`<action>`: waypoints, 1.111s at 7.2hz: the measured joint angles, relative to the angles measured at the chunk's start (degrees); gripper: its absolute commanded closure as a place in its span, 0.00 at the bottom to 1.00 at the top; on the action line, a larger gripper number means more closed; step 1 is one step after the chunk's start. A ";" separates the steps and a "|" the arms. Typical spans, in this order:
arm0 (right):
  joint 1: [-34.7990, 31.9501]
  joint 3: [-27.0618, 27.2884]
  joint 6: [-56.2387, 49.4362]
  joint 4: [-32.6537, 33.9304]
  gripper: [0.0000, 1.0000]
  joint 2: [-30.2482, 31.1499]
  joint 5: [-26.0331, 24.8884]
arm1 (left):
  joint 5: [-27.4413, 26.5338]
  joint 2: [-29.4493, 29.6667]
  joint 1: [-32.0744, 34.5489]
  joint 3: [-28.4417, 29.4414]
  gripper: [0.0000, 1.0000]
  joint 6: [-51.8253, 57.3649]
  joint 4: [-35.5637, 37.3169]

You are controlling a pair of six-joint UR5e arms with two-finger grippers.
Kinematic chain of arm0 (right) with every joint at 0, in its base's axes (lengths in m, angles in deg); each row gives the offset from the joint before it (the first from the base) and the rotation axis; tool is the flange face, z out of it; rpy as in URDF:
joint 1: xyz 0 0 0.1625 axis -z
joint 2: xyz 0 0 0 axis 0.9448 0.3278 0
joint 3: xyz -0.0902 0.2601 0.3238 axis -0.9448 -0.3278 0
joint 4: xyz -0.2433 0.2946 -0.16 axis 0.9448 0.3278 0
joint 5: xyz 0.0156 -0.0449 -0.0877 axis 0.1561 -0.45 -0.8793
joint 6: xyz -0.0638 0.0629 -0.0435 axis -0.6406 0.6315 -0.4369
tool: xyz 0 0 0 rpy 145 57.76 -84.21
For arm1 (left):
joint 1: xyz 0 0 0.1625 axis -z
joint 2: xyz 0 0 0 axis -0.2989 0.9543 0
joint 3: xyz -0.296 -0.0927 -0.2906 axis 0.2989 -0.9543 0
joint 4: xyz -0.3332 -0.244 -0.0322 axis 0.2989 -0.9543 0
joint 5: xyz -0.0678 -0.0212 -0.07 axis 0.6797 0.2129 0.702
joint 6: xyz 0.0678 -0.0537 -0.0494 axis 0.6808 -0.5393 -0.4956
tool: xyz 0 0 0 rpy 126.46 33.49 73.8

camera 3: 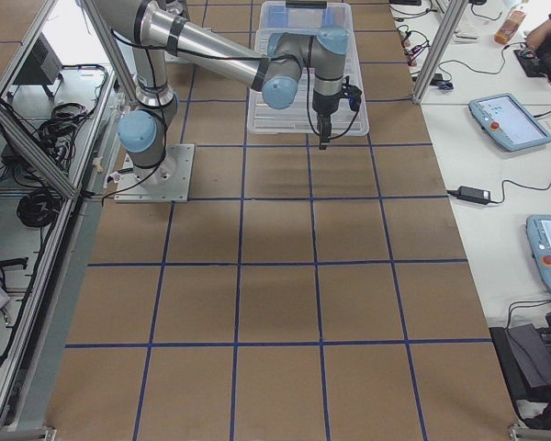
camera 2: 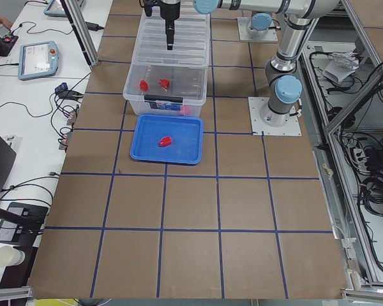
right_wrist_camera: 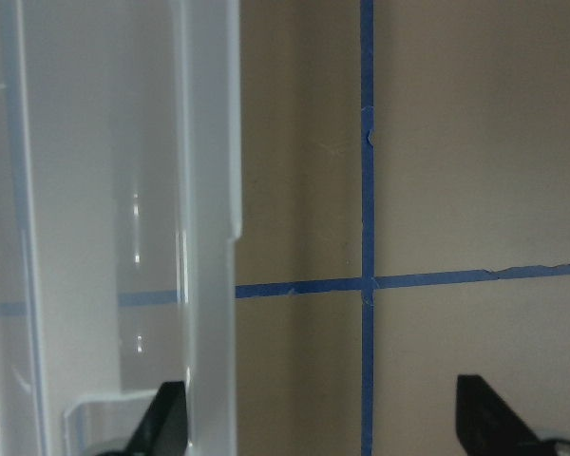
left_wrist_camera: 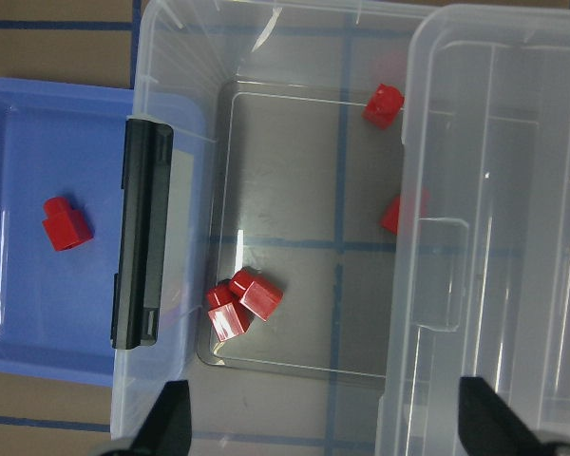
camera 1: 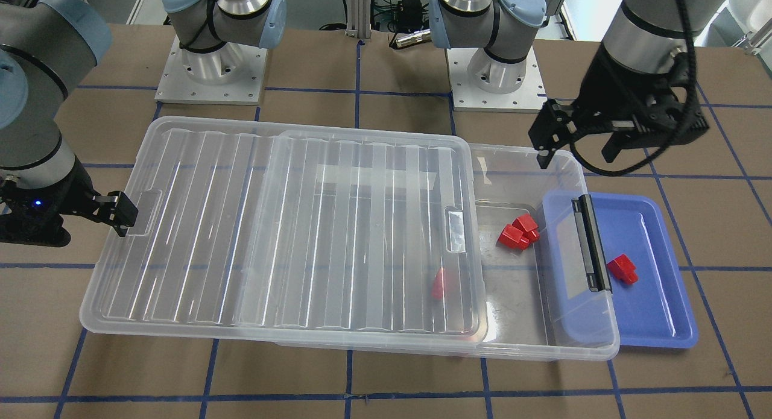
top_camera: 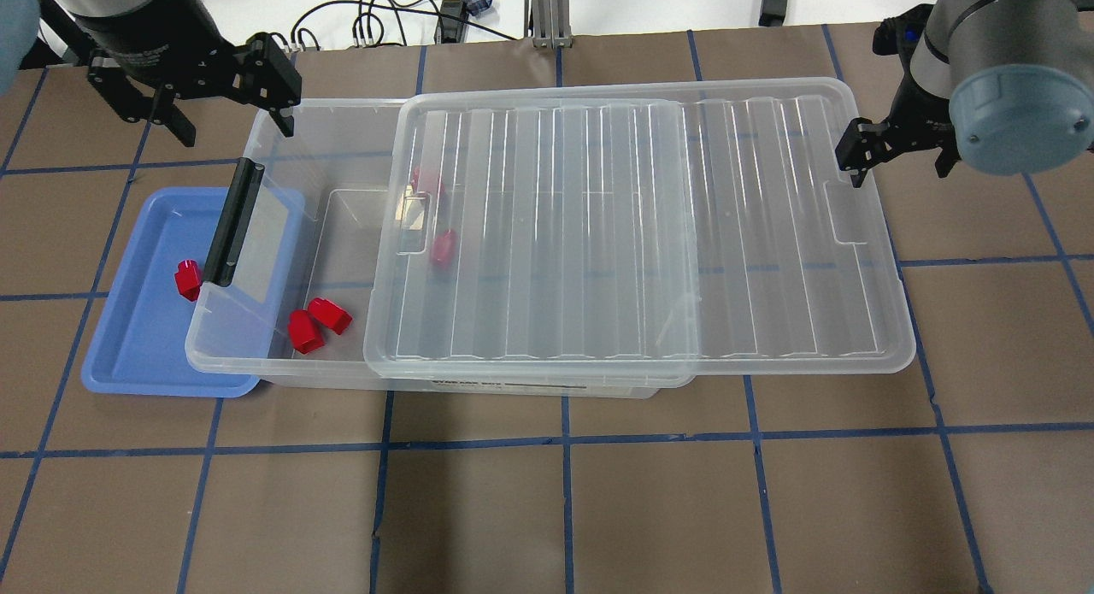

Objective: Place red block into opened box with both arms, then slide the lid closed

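The blue tray [top_camera: 137, 338] lies at the left end of the worktop [top_camera: 547, 508]. One red block [top_camera: 187, 279] rests in it, close to the tray's right side and just beside the black latch bar [top_camera: 231, 222].

The left hand [top_camera: 236, 132] hangs above the far left corner of the box [top_camera: 256, 367], over the latch end. Its fingers are spread wide and hold nothing.

The latch end of the box overlaps the right part of the tray. The left portion of the box is uncovered. A touching pair of blocks [top_camera: 318, 323] lies on the uncovered floor near the front wall. Two further blocks [top_camera: 444, 246] show through the plastic near the left edge of the lid [top_camera: 632, 235].

The lid lies flat on the box, offset to the right, and overhangs the right end of the box.

The right hand [top_camera: 899, 156] is at the lid's right short edge, with its fingers spread. One finger [camera 1: 123, 214] stands at the handle recess [camera 1: 146, 211]; contact with the lid cannot be confirmed.
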 measured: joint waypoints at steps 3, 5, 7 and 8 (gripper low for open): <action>-0.45 -2.12 0.12 -2.82 0.00 1.87 0.12 | 2.99 4.87 -15.09 -5.02 0.01 14.12 3.89; -3.84 -10.35 1.13 -16.13 0.00 4.01 4.08 | 6.35 9.81 -23.28 -7.06 0.00 22.85 7.89; -10.13 -15.58 6.38 -23.04 0.00 4.27 7.45 | 7.02 13.79 -26.20 -10.10 0.00 23.40 15.98; -12.34 -15.92 8.39 -23.55 0.00 4.25 7.47 | 6.98 15.02 -26.50 -11.67 0.00 20.27 19.15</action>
